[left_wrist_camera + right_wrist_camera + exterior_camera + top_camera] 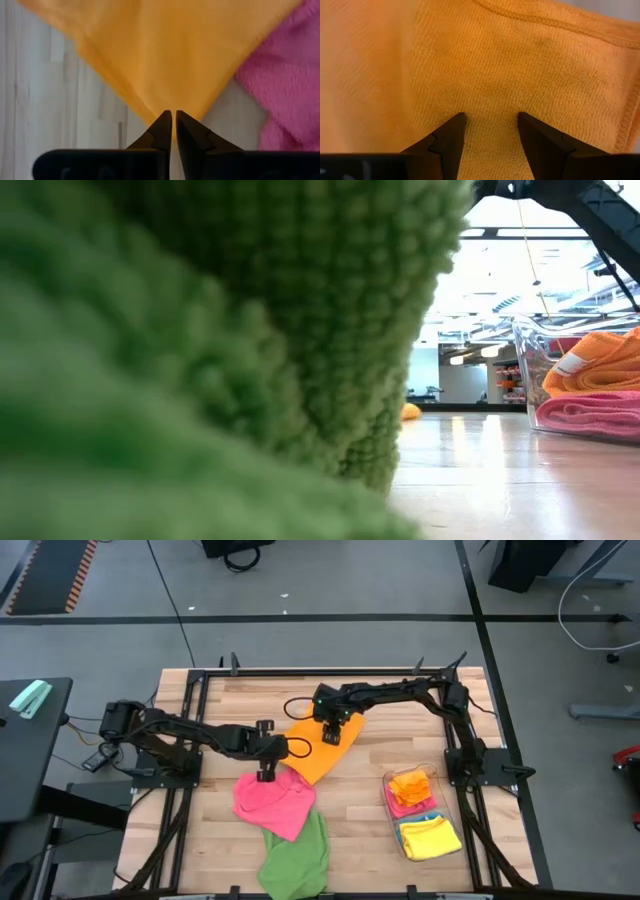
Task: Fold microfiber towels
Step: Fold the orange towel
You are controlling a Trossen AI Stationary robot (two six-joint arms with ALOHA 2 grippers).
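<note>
An orange microfiber towel [318, 755] lies slantwise at the table's middle. My left gripper [267, 776] is shut on its near-left corner, next to a crumpled pink towel [272, 802]. A green towel [298, 858] lies at the near edge, partly under the pink one, and fills most of the low view [200, 330]. My right gripper [332, 737] is over the orange towel's far part. In its wrist view the gripper [491, 122] is open above the cloth, close to a hemmed edge [555, 22]. My left gripper pinches the orange towel's corner tip [172, 107] between its two fingers, slanting down from the table's left. The cloth fans out from the fingers toward the rest of the towel, which lies on the table. Whether my right gripper's open fingertips [457, 125] touch the orange cloth cannot be told.
A clear plastic bin [437, 792] stands at the near right with folded orange, pink and yellow towels inside, also seen in the low view [535, 370]. Bare wood [230, 710] shows at the far left. A black cable [296, 705] loop sticks out from my right gripper by the orange towel's far side.
</note>
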